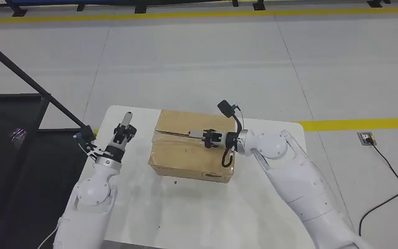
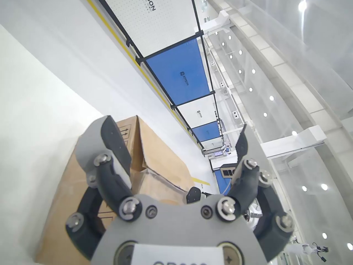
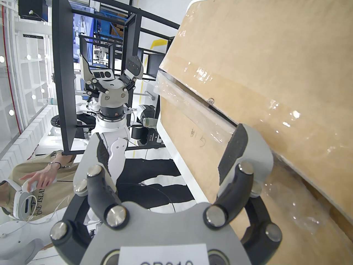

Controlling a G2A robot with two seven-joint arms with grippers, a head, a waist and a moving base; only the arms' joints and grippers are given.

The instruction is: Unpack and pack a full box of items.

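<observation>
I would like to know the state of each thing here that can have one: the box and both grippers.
cardboard box: closed, flaps down, clear tape along the top seam.
left gripper: open, holding nothing, beside the box.
right gripper: open, holding nothing, over the box top at the seam.

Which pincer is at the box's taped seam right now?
The right pincer: it is open over the top of the brown cardboard box, at its clear-taped centre seam. The left pincer stands beside the box's end, off it.
</observation>
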